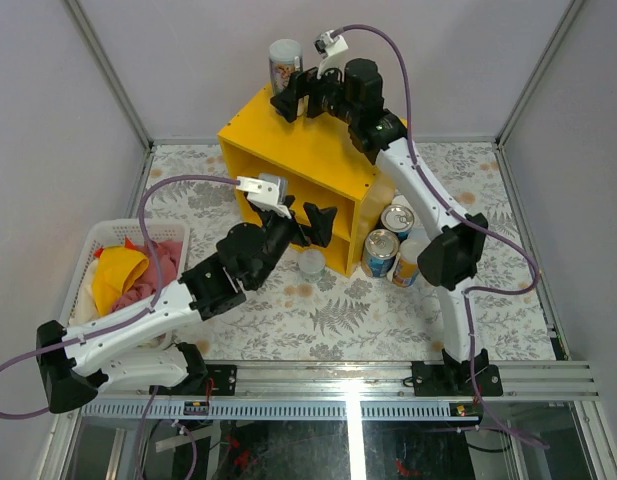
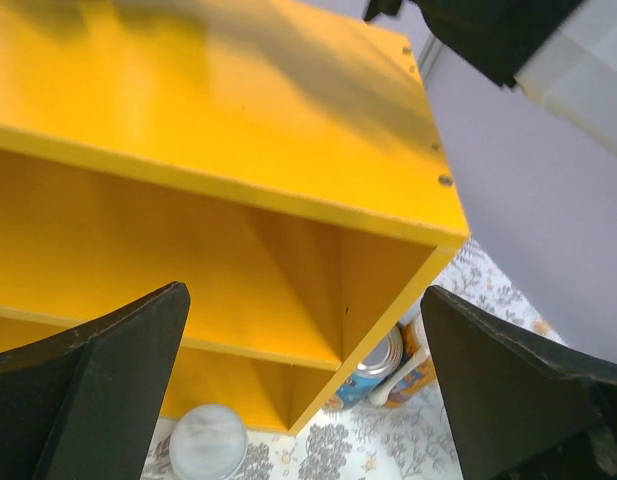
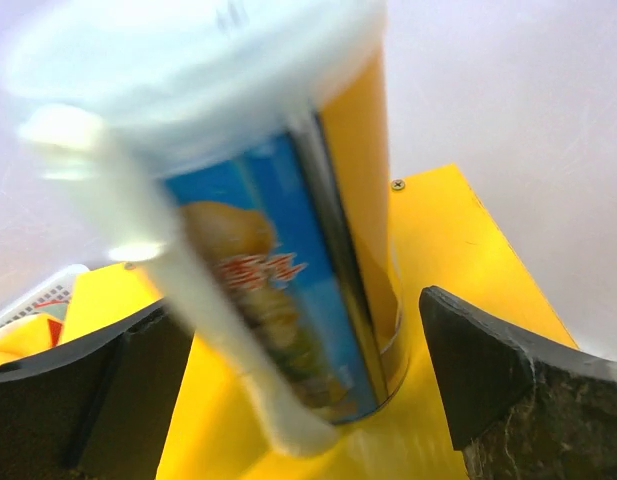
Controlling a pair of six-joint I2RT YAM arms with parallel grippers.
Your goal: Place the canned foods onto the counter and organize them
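Top external shows me the white-lidded tube (image 1: 285, 62) standing upright at the far left corner of the counter (image 1: 288, 160), close to its back edge. My right gripper (image 3: 298, 330) straddles it with jaws spread wide, and there is a gap beside the right finger (image 3: 508, 380). Yellow top runs from the tube toward the screwed edge.

My left gripper (image 2: 303, 295) hangs wide, holding nothing, facing the counter's open compartments. A pale-lidded can (image 2: 208, 440) stands on the fern-print table (image 1: 318, 310) below it. Blue-labelled cans (image 1: 381, 252) huddle at the counter's right side. A laundry basket (image 1: 88, 245) sits at the left, and pale walls (image 1: 188, 60) ring the table.
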